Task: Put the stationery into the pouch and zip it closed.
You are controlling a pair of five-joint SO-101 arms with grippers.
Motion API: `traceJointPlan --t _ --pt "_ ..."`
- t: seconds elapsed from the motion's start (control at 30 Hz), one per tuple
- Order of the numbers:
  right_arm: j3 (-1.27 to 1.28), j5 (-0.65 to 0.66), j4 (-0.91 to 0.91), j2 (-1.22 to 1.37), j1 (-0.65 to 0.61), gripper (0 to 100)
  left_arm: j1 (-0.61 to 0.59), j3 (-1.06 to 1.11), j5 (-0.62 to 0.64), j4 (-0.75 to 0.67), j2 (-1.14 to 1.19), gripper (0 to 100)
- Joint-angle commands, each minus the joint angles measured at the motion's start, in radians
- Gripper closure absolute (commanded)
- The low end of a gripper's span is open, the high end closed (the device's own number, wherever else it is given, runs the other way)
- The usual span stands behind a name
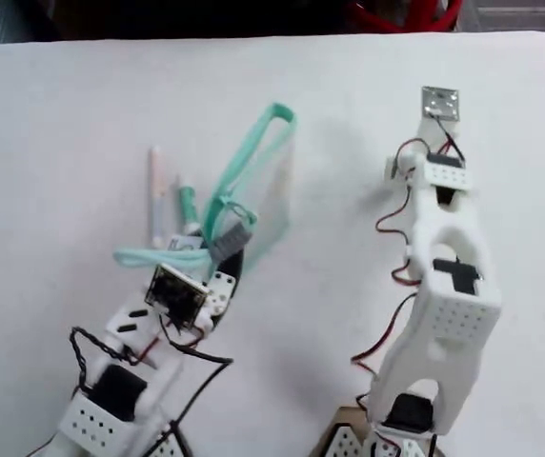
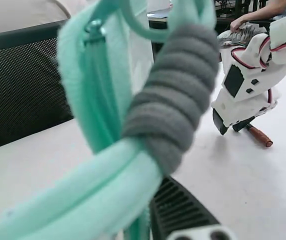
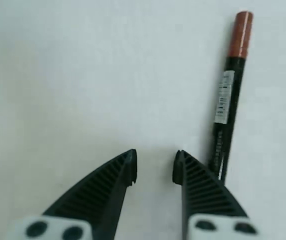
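Clamping the pouch [image 1: 227, 195] by its mint-green zip edge, my left fingers [image 2: 183, 212] are closed on it, and the edge [image 2: 98, 120] runs right across in front of them. A gray ribbed pull [image 2: 178, 100] hangs on that edge just beyond my fingertips; from the high view it [image 1: 232, 240] sits right at my grip, with the clear body of the pouch stretching away from me and a mint loop at its far end. Two pens lie on the white surface [image 1: 63, 124] just beside the pouch, on the side away from my other arm: a white pen [image 1: 157, 195] and, between it and the pouch, a green pen [image 1: 187, 205]. Neither touches my fingers.

My right arm [image 1: 439, 286] reaches out well apart from the pouch. My right fingers [image 3: 105, 192] stand a little apart with bare surface between the tips. A black pen with a brown cap [image 3: 228, 100] lies just outside one of them, pointing away from me. From my left wrist, the same pen [image 2: 259, 135] shows under my right arm.
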Motion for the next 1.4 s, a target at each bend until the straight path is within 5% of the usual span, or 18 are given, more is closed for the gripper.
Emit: traceJointPlan --t 0.0,0.3,0.5,0.83,1.03,1.27,1.37 --pt "-0.104 -0.023 0.053 0.013 0.027 86.8 -0.004 0.002 0.006 0.011 0.005 96" --pt "-0.095 -0.029 0.097 -0.044 0.024 87.3 -0.005 0.002 0.003 0.012 0.005 96" --pt "0.121 -0.083 -0.027 -0.251 0.074 97.9 -0.005 0.002 0.002 0.011 0.005 96" --pt "0.241 -0.078 -0.196 -0.259 0.091 79.9 -0.007 0.002 0.002 0.014 0.005 96" --pt "0.060 -0.043 -0.148 -0.059 0.084 81.4 -0.010 0.002 0.002 0.015 0.005 96" --pt "-0.402 0.052 0.194 0.236 0.076 81.7 -0.007 0.002 0.002 0.017 0.005 96" --pt "-0.589 0.055 0.334 0.340 0.079 89.2 -0.005 0.002 0.002 0.017 0.005 96"
